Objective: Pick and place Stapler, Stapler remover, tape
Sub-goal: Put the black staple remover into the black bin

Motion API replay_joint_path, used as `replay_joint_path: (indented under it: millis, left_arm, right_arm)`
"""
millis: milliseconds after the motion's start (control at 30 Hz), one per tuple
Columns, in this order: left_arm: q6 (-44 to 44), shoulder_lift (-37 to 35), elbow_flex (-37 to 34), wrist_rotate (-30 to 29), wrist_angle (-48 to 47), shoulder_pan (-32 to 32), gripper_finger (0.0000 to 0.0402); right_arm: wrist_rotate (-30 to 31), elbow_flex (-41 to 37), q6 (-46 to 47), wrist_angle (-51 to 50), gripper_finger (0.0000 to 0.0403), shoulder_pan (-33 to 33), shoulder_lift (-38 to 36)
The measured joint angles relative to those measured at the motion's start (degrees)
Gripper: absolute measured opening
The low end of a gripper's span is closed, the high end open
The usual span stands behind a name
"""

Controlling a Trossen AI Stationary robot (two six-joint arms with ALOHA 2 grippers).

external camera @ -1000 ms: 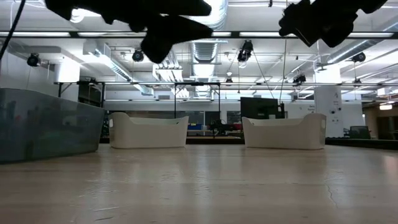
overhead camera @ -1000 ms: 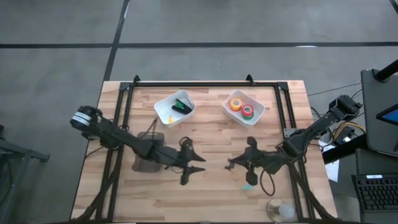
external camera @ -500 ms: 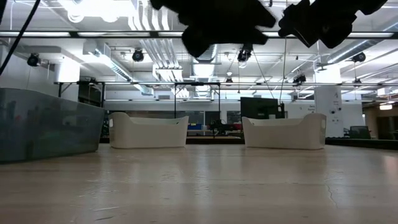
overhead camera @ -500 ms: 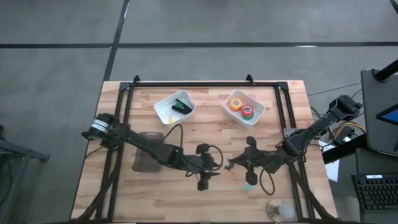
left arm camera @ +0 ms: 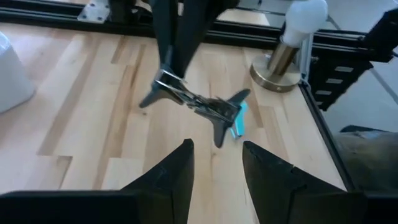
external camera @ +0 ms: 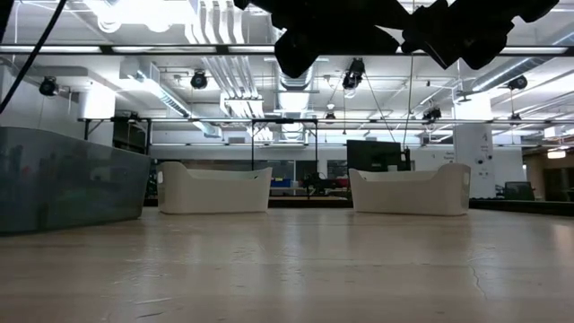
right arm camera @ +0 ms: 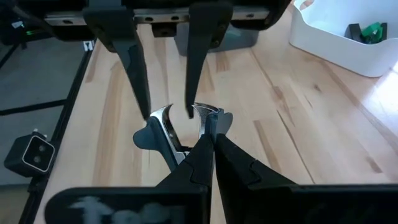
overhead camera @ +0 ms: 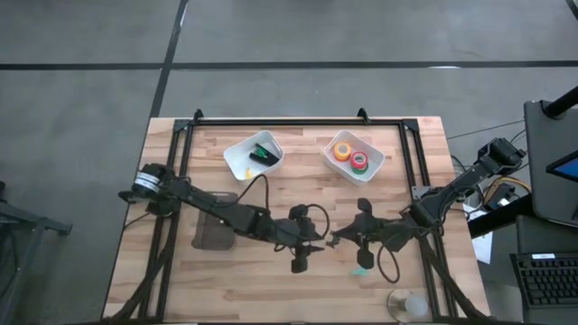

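My right gripper point(right arm camera: 210, 142) is shut on a staple remover point(left arm camera: 199, 107) with black wing grips and metal jaws, held above the table's middle point(overhead camera: 338, 239). My left gripper point(left arm camera: 217, 146) is open and faces it from the table's left side point(overhead camera: 314, 242). Its fingertips point(right arm camera: 189, 111) hang close to the remover; I cannot tell whether they touch. Orange, red and green tape rolls point(overhead camera: 352, 155) lie in the right white tray. The left white tray point(overhead camera: 237, 161) holds a dark piece with green and yellow bits point(overhead camera: 263, 153). A small light-blue piece point(overhead camera: 361, 269) lies on the table. My right gripper pinches the staple remover between its two fingers at one metal end point(left arm camera: 166, 79), coming from the table's right side. The remover is lifted clear of the table and sticks out beyond the fingertips, with its black wings point(right arm camera: 147, 137) spread to the sides.
A grey bin point(overhead camera: 213, 233) stands near the table's left side under my left arm. A brass-footed lamp point(left arm camera: 281, 61) stands at the near right corner. A black frame rail point(overhead camera: 280, 120) runs along the far edge. Bare wood lies along the near edge.
My left gripper has moved toward the table's right, away from the grey bin and up to the staple remover held by my right gripper. It has slowed over the last half second. My right gripper and the remover have kept still.
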Motion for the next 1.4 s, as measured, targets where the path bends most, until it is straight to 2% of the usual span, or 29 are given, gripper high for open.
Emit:
replay_joint_path:
  millis: [567,900,1167,1400]
  left_arm:
    - [-0.6,1.3,0.3,0.4,0.2,0.7,0.0133]
    - [-0.6,1.3,0.0,0.7,0.2,0.7,0.0082]
    - [0.3,1.3,0.0,2.0,0.3,0.7,0.0011]
    - [2.0,1.4,-0.1,2.9,0.3,0.7,0.0011]
  right_arm:
    - [0.0,1.0,-0.4,2.4,0.0008,-0.1,3.4]
    - [0.2,1.7,-0.2,2.3,0.0008,-0.2,3.5]
    - [-0.1,1.7,0.5,1.8,0.0008,-0.2,3.5]
    - [0.0,1.6,1.8,0.6,0.0009,-0.2,3.5]
